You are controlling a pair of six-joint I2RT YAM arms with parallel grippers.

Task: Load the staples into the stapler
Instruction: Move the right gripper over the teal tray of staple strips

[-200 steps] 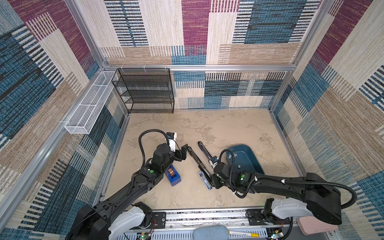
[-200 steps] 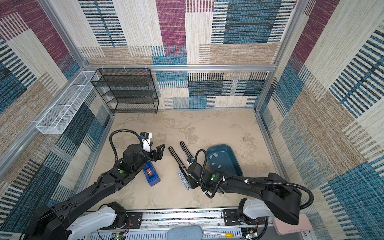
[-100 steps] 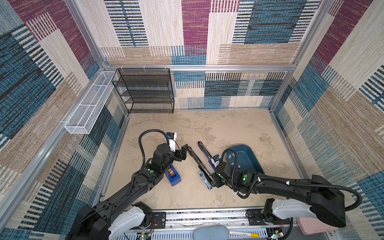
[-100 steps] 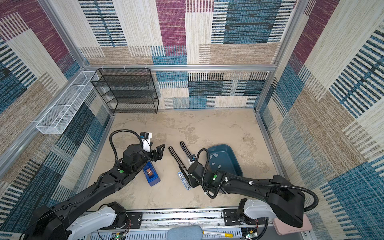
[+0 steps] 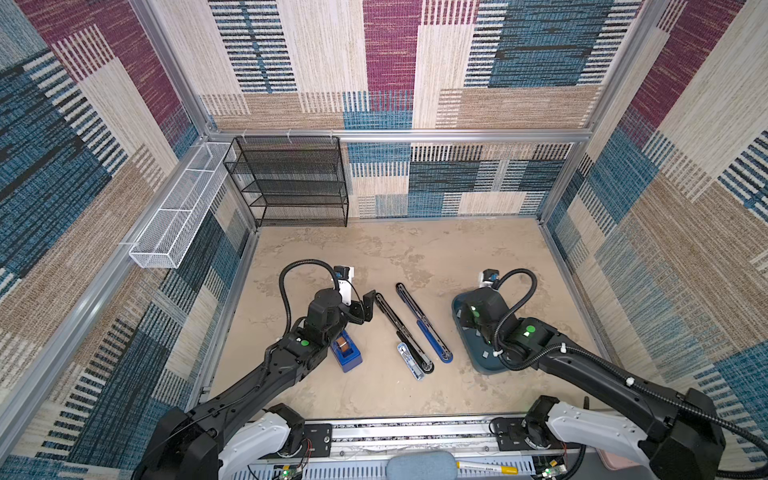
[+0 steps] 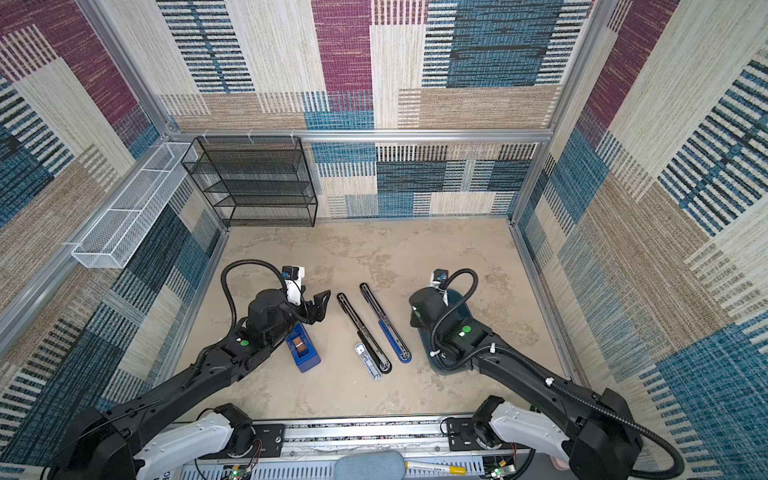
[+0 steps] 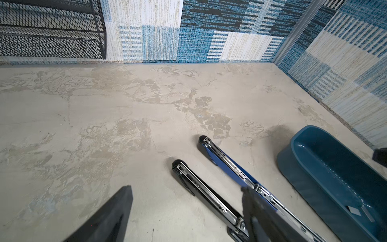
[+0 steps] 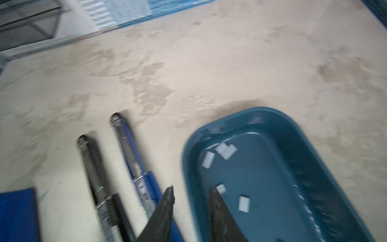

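Left side of table, left gripper (image 5: 365, 306): jaws wide apart, empty, just beside tip of long black metal stapler (image 5: 401, 330), likely waiting to steady it
Small blue plastic box with brown roll (image 5: 346, 353): beside left arm
Black stapler: opened flat, rail up so strips can drop in
Long blue metal stapler (image 5: 422, 322): same pose, parallel
Small flat light-grey metal staples (image 8: 226, 149): loose in teal oval plastic tray (image 7: 297, 174), none seen in a rail
Right gripper (image 8: 192, 188): jaws narrowly apart, empty, over tray rim, probably lining up a pinch
Views: blurred right wrist shows strips; top views hide most under arm; left wrist shows shiny rails
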